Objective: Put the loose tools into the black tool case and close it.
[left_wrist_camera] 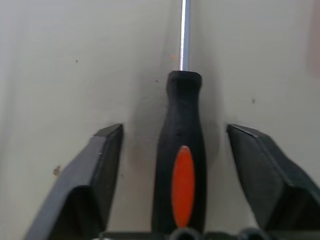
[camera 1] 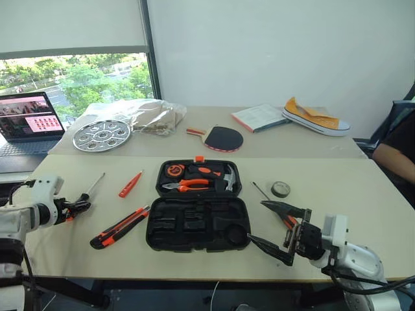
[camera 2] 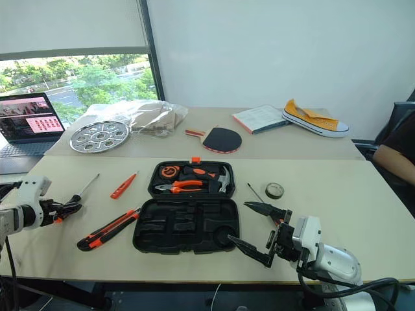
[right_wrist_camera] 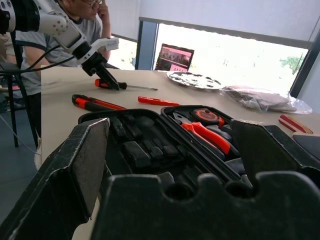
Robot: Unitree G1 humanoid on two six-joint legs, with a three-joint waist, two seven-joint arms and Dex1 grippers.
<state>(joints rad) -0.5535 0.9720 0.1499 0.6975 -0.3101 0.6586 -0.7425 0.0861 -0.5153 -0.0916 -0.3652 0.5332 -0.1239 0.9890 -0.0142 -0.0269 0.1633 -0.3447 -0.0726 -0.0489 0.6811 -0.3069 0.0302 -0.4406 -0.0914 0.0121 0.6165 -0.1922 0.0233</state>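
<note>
The black tool case lies open at the table's middle, with several tools in its far half. My left gripper is low at the table's left, and its fingers stand open on either side of a long black-and-orange screwdriver's handle with gaps on both sides. An all-orange short screwdriver and the utility knife lie left of the case. The tape roll and a second screwdriver lie to the right. My right gripper hovers open by the case's right end.
On the far table are a table tennis paddle, a round metal tray, a plastic bag, a book and a shoe. A laptop stands at the far left. A person's arm shows at the right edge.
</note>
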